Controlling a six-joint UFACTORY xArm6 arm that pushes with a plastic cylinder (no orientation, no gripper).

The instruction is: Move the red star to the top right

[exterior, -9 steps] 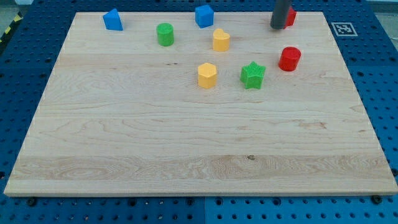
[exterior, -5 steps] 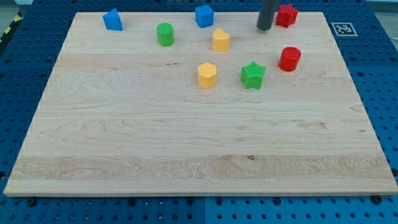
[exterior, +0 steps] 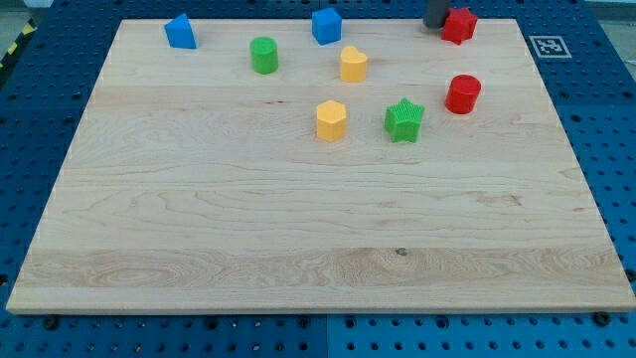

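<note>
My tip [exterior: 435, 26] stands at the top edge of the tabletop [exterior: 199, 229], just beside the red star [exterior: 458, 24] on its left side as the view shows it; I cannot tell if the two are touching. I have no pincer, only a dark rod, so nothing opens or closes and nothing is held.

The risk I see: the red star is already near the top edge, with little wood behind it. If I push with any upward direction, I think it can slide off the tabletop. A push that is not through the middle of the star can also turn it and let it slip past my tip, because its points give an uneven side to press on. The push should go straight to the view's right, along the edge, toward the corner.

The red cylinder [exterior: 462, 93] lies lower and well apart, so I judge it is not in the way. The blue block [exterior: 326, 25] at the view's left of my tip, the yellow block [exterior: 353, 64], the second yellow block [exterior: 331, 120], the green star [exterior: 403, 119], the green cylinder [exterior: 263, 55] and the other blue block [exterior: 180, 31] are all away from this path.

The red star looks small, bright red, with short blunt points and a smooth surface. It sits flat, in the top right area but not yet in the corner
</note>
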